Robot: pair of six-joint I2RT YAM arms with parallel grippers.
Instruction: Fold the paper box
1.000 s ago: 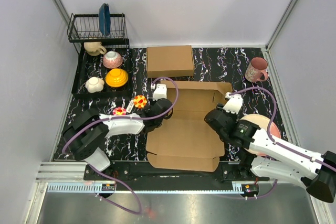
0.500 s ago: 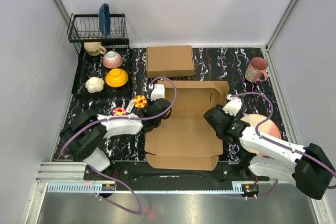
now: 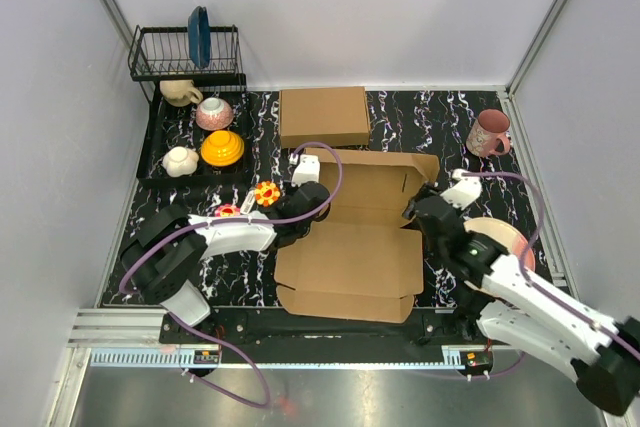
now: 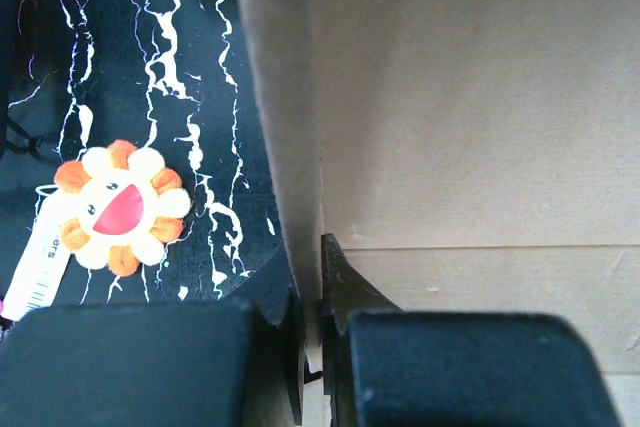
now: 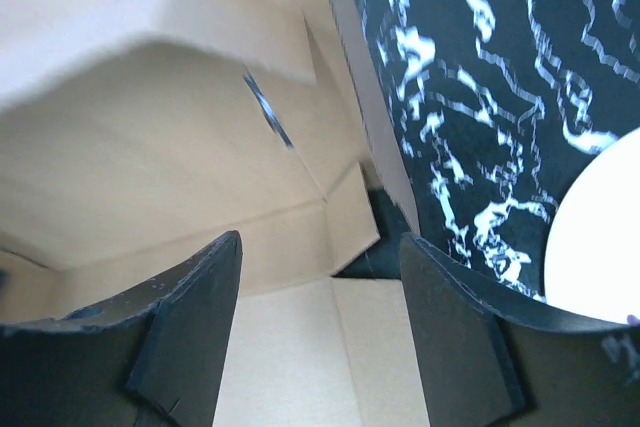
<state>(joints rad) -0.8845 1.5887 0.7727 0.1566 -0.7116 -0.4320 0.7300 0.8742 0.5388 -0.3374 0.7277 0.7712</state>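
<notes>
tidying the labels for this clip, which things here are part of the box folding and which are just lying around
In the job: paper box, left gripper shut on its left wall, right gripper open by its right wall.
Lying about: formed box, mug, plate, dish rack, orange bowl, flower toys.

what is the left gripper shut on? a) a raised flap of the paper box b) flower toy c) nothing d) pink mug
a: in the left wrist view the left gripper pinches an upright flap of the paper box, the flower toy lying apart.
</notes>
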